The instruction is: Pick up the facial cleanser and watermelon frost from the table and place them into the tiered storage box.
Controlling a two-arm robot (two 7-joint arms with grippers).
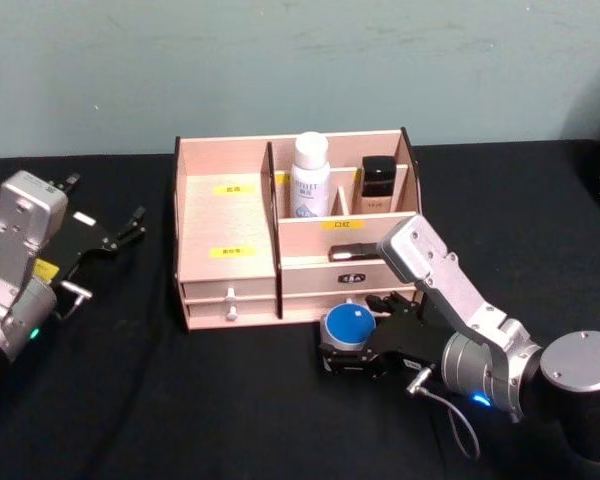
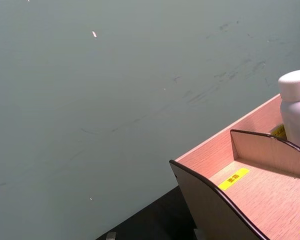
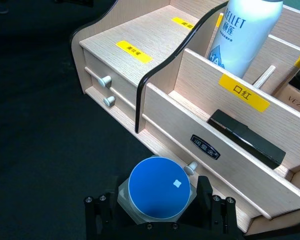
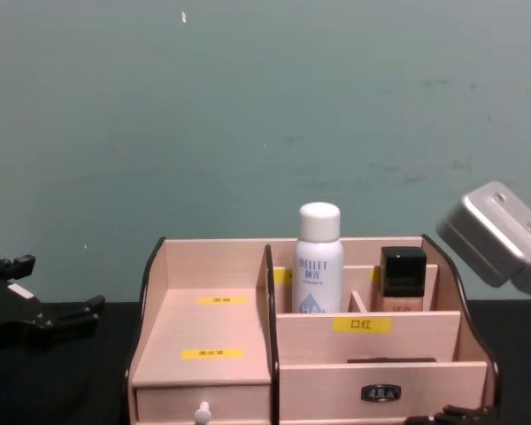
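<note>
Blue-lidded jar is what my right pincer surrounds, its fingers still wide open on either flank. It stands upright, long axis vertical, lid skyward, at 6 o'clock of the tiered storage box, just before the right drawer. My left pincer hangs released and empty at the box's 9 o'clock, over the black bench.

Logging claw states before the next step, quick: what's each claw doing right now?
Left claw: open, empty, left of the tiered storage box.
Right claw: open around the blue-lidded jar, in front of the box.
</note>
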